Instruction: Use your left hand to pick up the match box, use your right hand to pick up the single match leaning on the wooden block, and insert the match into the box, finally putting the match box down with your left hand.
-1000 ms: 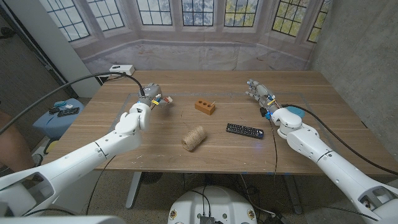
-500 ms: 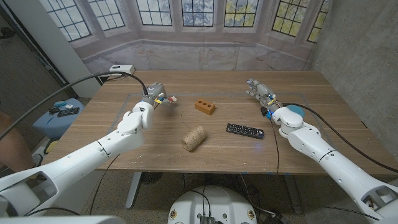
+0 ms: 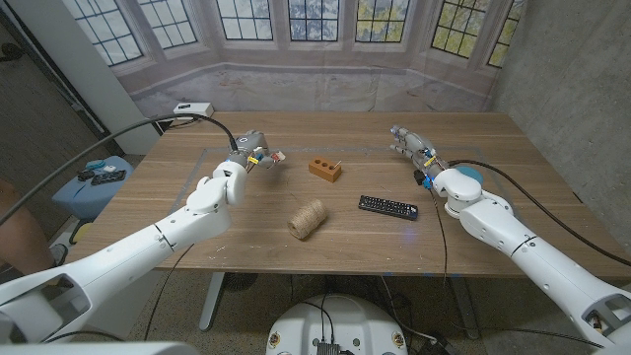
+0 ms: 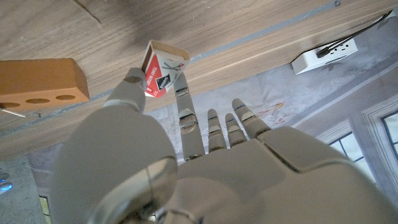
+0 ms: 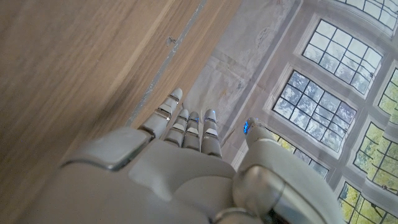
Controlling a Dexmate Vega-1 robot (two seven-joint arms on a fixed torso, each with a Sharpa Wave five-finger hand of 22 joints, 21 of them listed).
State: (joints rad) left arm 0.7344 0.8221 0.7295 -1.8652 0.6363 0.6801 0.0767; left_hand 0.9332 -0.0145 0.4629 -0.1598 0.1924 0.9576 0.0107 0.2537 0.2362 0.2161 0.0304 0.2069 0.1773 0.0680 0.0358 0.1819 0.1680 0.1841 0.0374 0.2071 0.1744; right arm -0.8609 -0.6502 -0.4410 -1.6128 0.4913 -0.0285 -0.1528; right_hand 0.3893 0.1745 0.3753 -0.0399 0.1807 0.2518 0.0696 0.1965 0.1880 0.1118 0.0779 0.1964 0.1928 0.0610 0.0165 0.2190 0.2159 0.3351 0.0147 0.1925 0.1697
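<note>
Now the left hand (image 3: 248, 150), pinching the box (image 4: 160, 70), has carried it nearer the block (image 3: 324, 169), while the right hand (image 3: 412, 145), fingers open, still must fetch the match (image 3: 336, 161)

A ball of twine (image 3: 308, 219) sits at the centre of the wooden table (image 3: 325, 251). A black remote control (image 3: 387, 207) lies right of centre. A white box (image 3: 193, 108) rests upper left.

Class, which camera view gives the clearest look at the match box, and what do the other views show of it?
The left wrist view: the match box is close up, pinched by the left robot hand, label readable. The head view shows it small in that robot hand. The right wrist view looks over bare table.
</note>
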